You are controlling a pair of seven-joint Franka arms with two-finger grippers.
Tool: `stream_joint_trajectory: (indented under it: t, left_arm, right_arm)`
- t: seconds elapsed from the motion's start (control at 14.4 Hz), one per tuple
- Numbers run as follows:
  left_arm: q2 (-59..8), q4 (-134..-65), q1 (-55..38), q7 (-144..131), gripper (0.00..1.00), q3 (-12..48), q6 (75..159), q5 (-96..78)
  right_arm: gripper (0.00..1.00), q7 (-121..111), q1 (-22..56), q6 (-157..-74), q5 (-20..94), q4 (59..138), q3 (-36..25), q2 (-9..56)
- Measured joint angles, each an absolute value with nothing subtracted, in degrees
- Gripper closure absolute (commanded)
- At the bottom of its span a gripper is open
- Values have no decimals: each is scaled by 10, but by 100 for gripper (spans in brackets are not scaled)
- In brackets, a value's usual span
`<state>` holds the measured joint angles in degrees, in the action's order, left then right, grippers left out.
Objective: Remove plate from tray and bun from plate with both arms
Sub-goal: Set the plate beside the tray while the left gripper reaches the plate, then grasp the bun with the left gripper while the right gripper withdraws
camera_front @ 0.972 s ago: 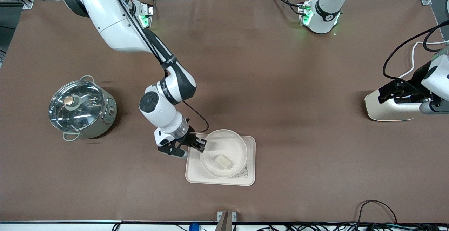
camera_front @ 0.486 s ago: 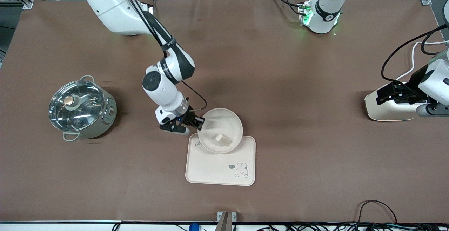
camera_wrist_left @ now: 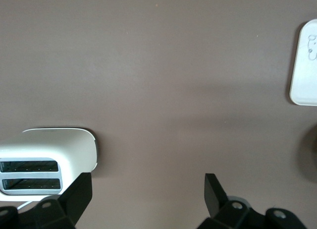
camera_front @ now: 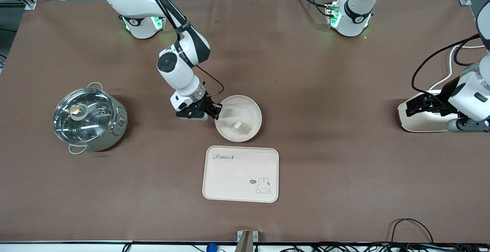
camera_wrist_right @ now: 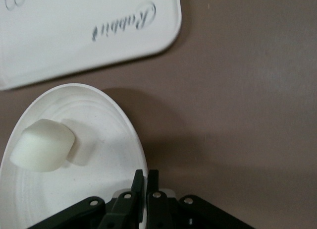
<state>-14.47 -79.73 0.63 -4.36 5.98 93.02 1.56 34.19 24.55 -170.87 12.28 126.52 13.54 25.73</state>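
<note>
Cream tray point(camera_front: 240, 174) lies nearest me on the brown cloth point(camera_front: 325, 175). Just past it I see the plate point(camera_front: 249, 112), off the tray, with the bun point(camera_front: 241, 127) inside. My right gripper point(camera_front: 215, 111) pinches the plate's rim. Toward the left arm's end, my left gripper point(camera_wrist_left: 146, 189) hangs wide beside the toaster point(camera_front: 421, 120).
</note>
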Motion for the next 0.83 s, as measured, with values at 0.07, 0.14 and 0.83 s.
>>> stream_joint_trajectory:
  t: [0.07, 0.14, 0.83]
  left_arm:
    - [-150, -803, 2, -45, 0, 60, 930, 16]
    - [-155, -810, -4, -51, 0, 61, 930, 16]
    - [-297, -841, -195, -468, 0, 67, 1083, 16]
  right_arm:
    - [100, 342, 246, -1728, 123, 1283, 140, 257]
    - [98, 342, 246, -1740, 123, 1294, 142, 257]
    - [36, 342, 219, -1749, 124, 1309, 141, 235]
